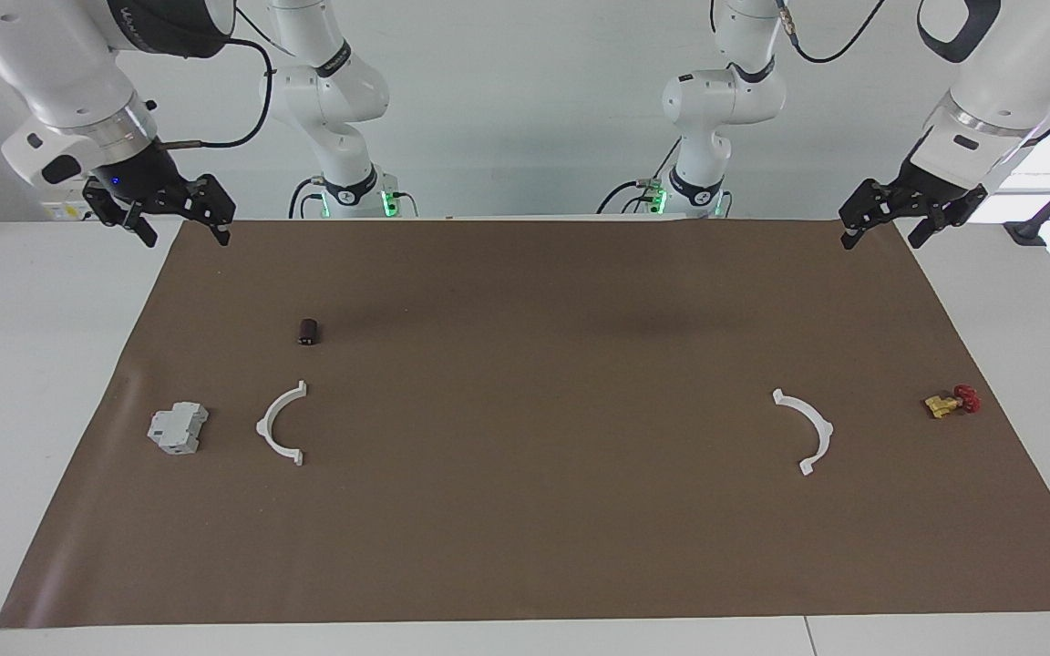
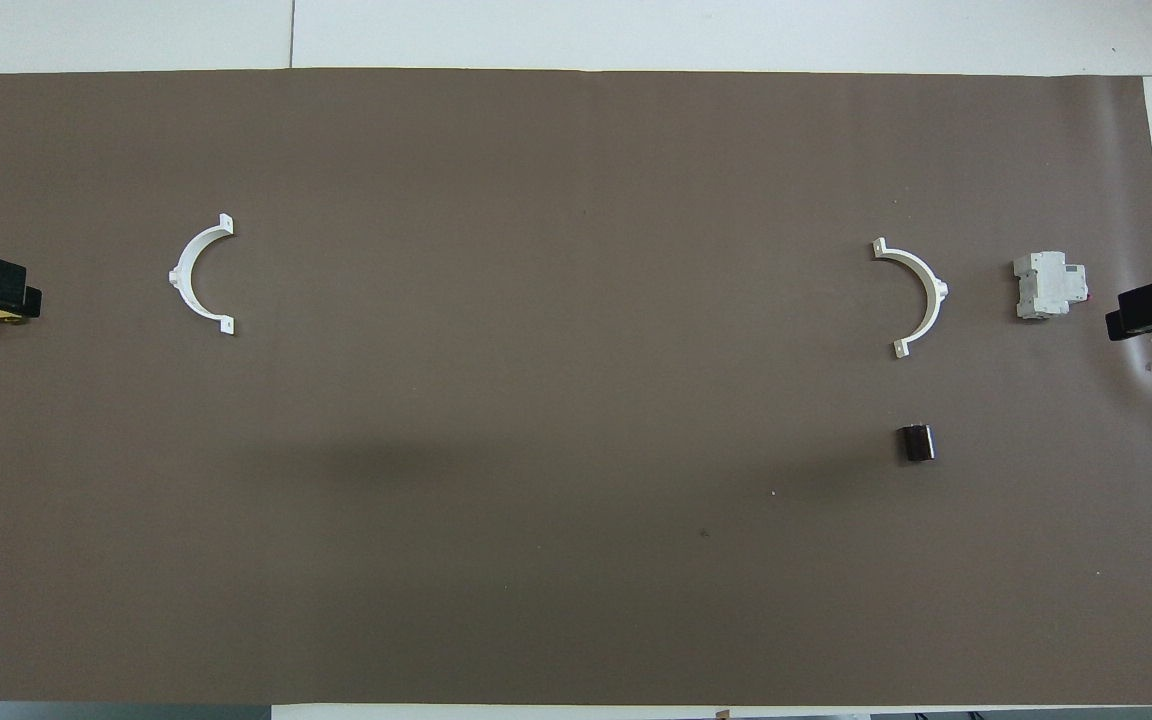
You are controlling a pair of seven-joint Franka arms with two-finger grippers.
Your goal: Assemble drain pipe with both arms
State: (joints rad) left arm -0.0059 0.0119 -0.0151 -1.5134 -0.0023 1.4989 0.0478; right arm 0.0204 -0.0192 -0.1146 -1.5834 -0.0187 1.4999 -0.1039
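The right gripper [image 1: 186,239] hangs over the mat [image 1: 525,547] edge at the right arm's end. Its fingers are spread wide and hold nothing. The left gripper [image 1: 880,239] hangs the same way at the left arm's end, also wide open and empty. Both arms wait.

Nearest the robots on the mat is a dark cylinder [image 1: 309,332], toward the right arm's end. Farther out a small red-and-brass valve [image 1: 952,402] sits at the left arm's end.

At about that depth or a little farther lie the two halves of the drain pipe, well apart and flat on the mat. The right half [image 1: 279,424] lies toward the right arm's end and the left half [image 1: 808,428] toward the left arm's end. Their open sides face each other across the middle. A grey block [image 1: 179,428] sits just beside the right half, on its outer side.

Each half looks like thin, stiff plastic, light enough to skate on the mat if nudged. Lying flat, it gives little height to pinch. The best hold is probably across the band at mid-arc, beside the small outer lug. That keeps the end tabs free to meet. A hard squeeze might flex the arc and throw the tabs out of line.
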